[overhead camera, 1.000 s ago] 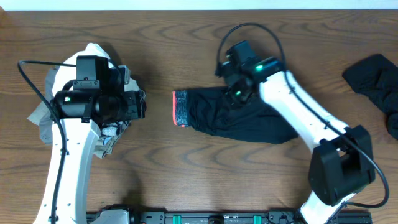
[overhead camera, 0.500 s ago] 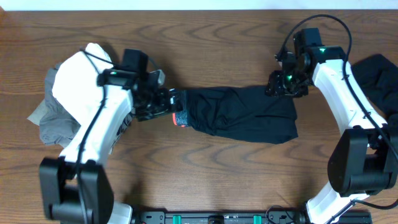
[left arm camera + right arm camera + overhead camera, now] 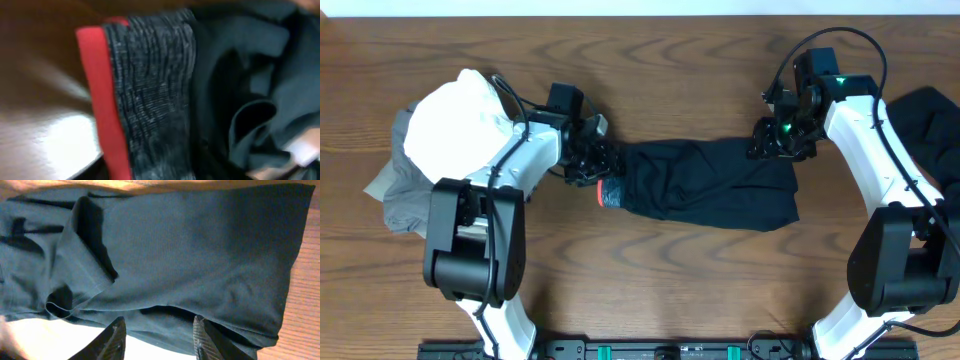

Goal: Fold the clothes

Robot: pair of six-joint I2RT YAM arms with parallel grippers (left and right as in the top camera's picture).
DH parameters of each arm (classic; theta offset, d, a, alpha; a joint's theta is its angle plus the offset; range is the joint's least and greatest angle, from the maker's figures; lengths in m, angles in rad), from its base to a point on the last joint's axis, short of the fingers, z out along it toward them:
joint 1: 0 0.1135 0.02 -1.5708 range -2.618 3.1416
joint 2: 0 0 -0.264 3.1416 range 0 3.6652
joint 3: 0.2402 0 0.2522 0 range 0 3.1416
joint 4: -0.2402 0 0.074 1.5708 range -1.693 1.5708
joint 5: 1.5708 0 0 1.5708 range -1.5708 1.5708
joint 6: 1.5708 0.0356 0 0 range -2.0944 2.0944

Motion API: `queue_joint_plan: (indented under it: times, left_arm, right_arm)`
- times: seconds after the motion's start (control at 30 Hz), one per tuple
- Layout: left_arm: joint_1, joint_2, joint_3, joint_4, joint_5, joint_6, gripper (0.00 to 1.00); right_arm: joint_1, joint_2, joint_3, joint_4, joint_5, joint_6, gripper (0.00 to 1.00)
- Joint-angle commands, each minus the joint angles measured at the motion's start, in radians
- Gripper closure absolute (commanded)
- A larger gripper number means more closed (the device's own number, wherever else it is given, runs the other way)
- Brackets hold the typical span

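Black trousers are being laid flat along the worktop's middle, apparently for folding.
The grey waistband is being faced closely by the left hand, its grip impossible to tell; the right hand is being held spread over the leg end.

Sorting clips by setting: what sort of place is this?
Probably a robotics lab bench: left arm and right arm at a wooden table, with black trousers and a heap of other clothes.

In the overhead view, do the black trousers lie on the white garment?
No, the black trousers lie on the bare table, apart from the white garment.
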Motion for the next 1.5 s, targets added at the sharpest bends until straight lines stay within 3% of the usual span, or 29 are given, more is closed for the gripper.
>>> queue_joint_plan:
  times: [0.0, 0.2, 0.3, 0.37, 0.5, 0.63, 0.77, 0.87, 1.13, 1.47]
  left_arm:
    - [-0.031, -0.005, -0.002, -0.049, 0.089, 0.034, 0.67]
    - [-0.078, -0.005, -0.002, -0.171, 0.103, 0.035, 0.66]
    - [-0.084, -0.005, -0.002, -0.190, 0.073, 0.042, 0.45]
    - [-0.084, -0.005, -0.002, -0.164, 0.026, 0.042, 0.38]
    - [-0.082, -0.005, -0.002, -0.112, -0.156, 0.041, 0.37]
    - [-0.070, -0.006, -0.002, -0.142, -0.223, 0.000, 0.38]
    - [-0.066, -0.005, -0.002, -0.131, -0.250, -0.010, 0.18]
    - [-0.072, -0.003, -0.002, -0.090, -0.247, -0.015, 0.15]
    - [-0.111, 0.074, -0.002, -0.013, -0.214, -0.013, 0.18]
    - [-0.119, 0.146, -0.002, 0.036, -0.110, -0.011, 0.64]
  right_arm:
    - [0.005, -0.029, -0.002, -0.003, -0.011, -0.014, 0.59]
    - [0.005, -0.029, -0.002, -0.003, -0.010, -0.014, 0.62]
    - [0.005, -0.029, -0.002, -0.003, -0.010, -0.014, 0.64]
    - [0.005, -0.029, -0.002, -0.003, -0.011, -0.014, 0.64]
    - [0.005, -0.029, -0.002, -0.006, -0.011, -0.014, 0.64]
    - [0.005, -0.029, -0.002, -0.014, -0.010, -0.023, 0.65]
    - [0.005, -0.029, -0.002, -0.015, -0.011, -0.029, 0.66]
    - [0.005, -0.029, -0.002, -0.010, -0.011, -0.029, 0.66]
    - [0.005, -0.029, -0.002, -0.010, -0.011, -0.029, 0.68]
    - [0.005, -0.029, -0.002, -0.010, -0.011, -0.028, 0.69]
